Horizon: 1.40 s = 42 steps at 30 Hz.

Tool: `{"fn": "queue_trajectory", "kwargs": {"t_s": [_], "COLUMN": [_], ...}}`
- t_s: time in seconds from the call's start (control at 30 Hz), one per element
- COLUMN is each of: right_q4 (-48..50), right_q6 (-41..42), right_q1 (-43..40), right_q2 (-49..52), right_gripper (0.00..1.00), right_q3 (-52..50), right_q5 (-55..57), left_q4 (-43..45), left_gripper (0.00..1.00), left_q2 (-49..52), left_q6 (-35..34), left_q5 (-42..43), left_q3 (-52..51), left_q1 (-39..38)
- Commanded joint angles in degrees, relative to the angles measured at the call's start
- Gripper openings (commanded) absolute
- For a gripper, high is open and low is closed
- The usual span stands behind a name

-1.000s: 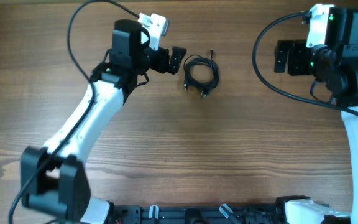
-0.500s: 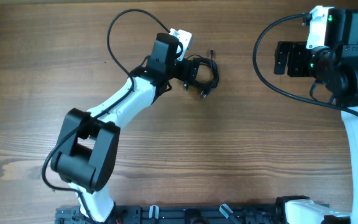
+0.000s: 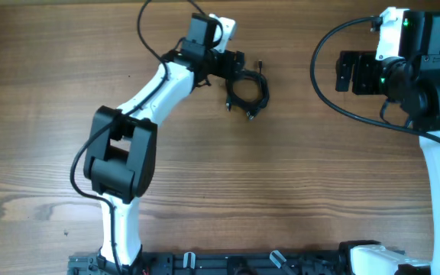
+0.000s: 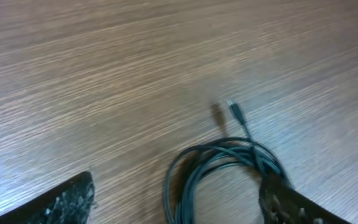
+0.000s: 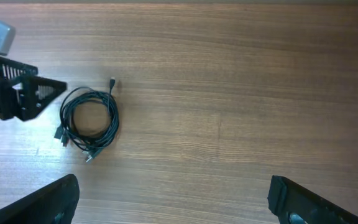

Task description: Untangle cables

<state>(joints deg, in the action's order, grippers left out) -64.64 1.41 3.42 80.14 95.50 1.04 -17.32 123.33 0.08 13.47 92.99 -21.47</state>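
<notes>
The cables [image 3: 248, 92] lie as one small black coil on the wooden surface [image 3: 205, 191], toward its far edge and about midway between its left and right edges. They form several loose loops laid one over another. One plug [image 4: 234, 110] sticks out on a short straight tail from the far side of the coil, and a few more plug ends poke out on the near side. The left gripper [image 3: 235, 70] is at the coil's far left rim. In the left wrist view its fingers [image 4: 67, 200] stand well apart: one is off to the side over bare wood, and the other is right at the loops on the opposite side. Whether that finger actually touches the cord cannot be told. Part of the coil lies between the two fingers, and nothing is clamped. The right gripper [image 3: 344, 72] hangs well apart from the coil, near the surface's far right corner. Its fingers [image 5: 42, 202] are spread wide with only bare wood between them.
</notes>
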Motion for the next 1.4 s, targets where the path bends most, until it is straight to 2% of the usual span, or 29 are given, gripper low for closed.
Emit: {"fn": "queue_trajectory", "kwargs": {"t_s": [0.0, 0.17, 0.3, 0.5, 0.53, 0.57, 0.6, 0.8, 0.93, 1.07, 1.27, 1.37], "right_q4": [-0.6, -1.0, -1.0, -1.0, -1.0, -1.0, -1.0, -1.0, -0.9, -1.0, -1.3, 0.1], "right_q6": [0.2, 0.2, 0.3, 0.0, 0.1, 0.1, 0.1, 0.1, 0.3, 3.2, 6.3, 6.2], "right_q1": [-0.3, -0.3, -0.3, -0.3, -0.3, -0.3, -0.3, -0.3, -0.3, -0.3, -0.3, -0.3], "right_q2": [-0.9, -0.9, -0.9, -0.9, -0.9, -0.9, -0.9, -0.9, -0.8, -0.2, 5.8, 8.0], "right_gripper": [1.0, 1.0, 1.0, 1.0, 1.0, 1.0, 1.0, 1.0, 1.0, 1.0, 1.0, 1.0], "right_q3": [1.2, 1.2, 1.2, 1.2, 1.2, 1.2, 1.2, 1.2, 1.1, 1.1, -0.6, -2.0], "right_q5": [-2.2, -2.4, -2.4, -2.4, -2.4, -2.4, -2.4, -2.1, 0.5, 2.2, 1.9, -3.6], "left_q4": [-0.8, -1.2, -1.6, -1.4, -1.0, -0.6, -0.1, 1.1, 1.0, 0.5, -5.7, -6.1], "left_gripper": [0.82, 0.77, 0.63, 0.58, 0.48, 0.2, 0.04, 0.04, 0.04, 0.04, 0.04, 0.04], "left_q2": [2.2, 4.7, 7.6, 9.0, 9.3, 9.6, 9.9, 10.0, 6.4, -0.9, -14.7, -22.5], "left_q6": [-0.6, -3.4, -4.5, -5.0, -5.1, -5.1, -5.5, -7.0, -7.0, -6.8, -6.8, -6.8], "left_q5": [9.3, 11.2, 12.4, 12.7, 12.7, 12.7, 12.7, 12.0, 12.0, 12.0, 14.6, 14.8], "left_q3": [1.2, 1.2, 1.2, 1.2, 1.2, 1.2, 1.2, 1.2, 1.2, 1.2, 1.2, 1.2], "left_q1": [1.7, 1.7, 1.7, 0.7, 0.1, -0.3, -0.7, -1.1, -0.6, 1.5, 5.9, 5.9]}}
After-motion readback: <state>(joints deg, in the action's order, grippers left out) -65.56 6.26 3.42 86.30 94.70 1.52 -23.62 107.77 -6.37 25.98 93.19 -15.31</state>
